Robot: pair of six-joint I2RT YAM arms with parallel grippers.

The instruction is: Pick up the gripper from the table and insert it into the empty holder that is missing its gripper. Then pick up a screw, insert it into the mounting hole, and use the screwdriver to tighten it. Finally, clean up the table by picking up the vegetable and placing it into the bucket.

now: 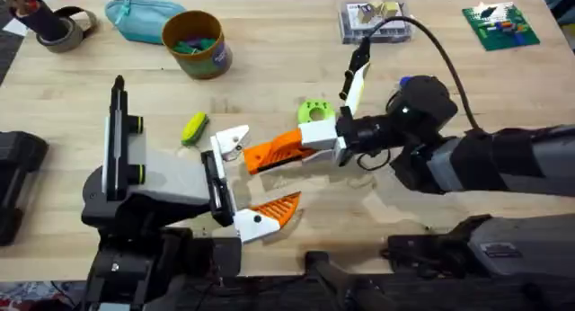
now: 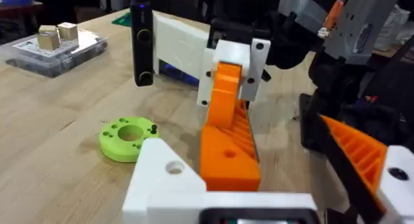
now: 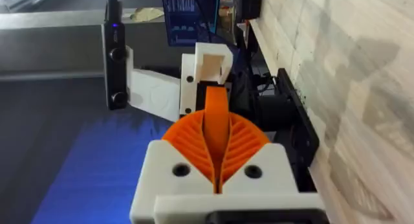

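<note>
At lower left, spread wide and gripping nothing: the left gripper (image 1: 267, 178), presumably to expose the holder (image 1: 235, 140), white, pointed, bare. Near frame centre, just right of it, the gripper (image 1: 259, 157) — orange, ribbed, wedge-shaped, aimed base-first. Clamped tight on it from the right — the right gripper (image 1: 289, 149), likely for a straight push-in.

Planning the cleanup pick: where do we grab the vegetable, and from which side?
Pinch the vegetable across its narrow middle, coming straight down. It lies flat on the table, long axis slightly diagonal, so fingers should close across its width. The holder sits close beside it, so a side approach looks cramped.
</note>
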